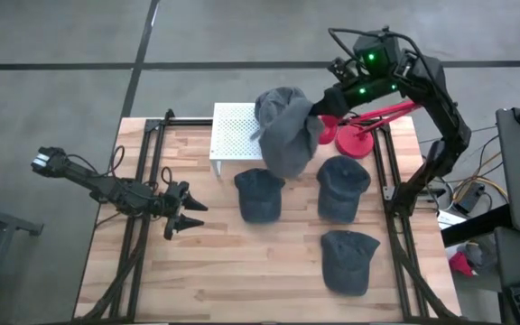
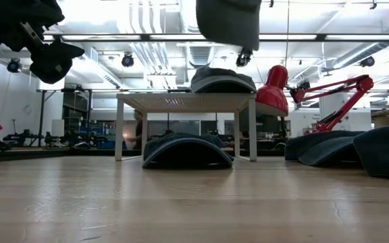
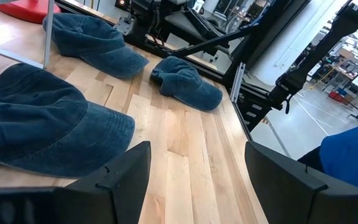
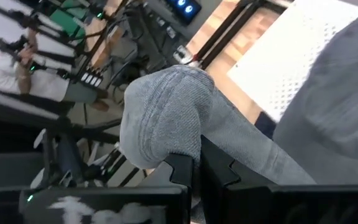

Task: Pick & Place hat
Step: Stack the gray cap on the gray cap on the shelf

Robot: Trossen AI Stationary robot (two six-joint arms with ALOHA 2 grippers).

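A grey cloth hat [image 1: 289,135] hangs from my right gripper [image 1: 320,110] above the white perforated stand [image 1: 233,135]. In the low view its lower end [image 2: 228,23] floats clear above another dark hat [image 2: 221,79], which rests on the stand's top. The right gripper [image 4: 197,163] is shut on the grey hat's cloth. My left gripper [image 1: 188,217] is open and touches nothing. It hovers over the table's left part, left of a blue cap [image 1: 260,194], and it also shows in the left wrist view [image 3: 197,168]. My right gripper pinches a bunched fold of the grey hat [image 4: 185,146] between its two fingers [image 4: 180,167], coming from the table's right and far side. Whether it has one layer or several I cannot tell. The hat is lifted clear and hangs slack below the fingers, over the stand.
Three blue caps lie on the wood: one by the stand's near edge, one to its right [image 1: 343,188], one nearer [image 1: 348,262]. A red desk lamp [image 1: 359,137] stands at the far right. Black rails [image 1: 143,181] run along both sides. Bare wood lies near left.
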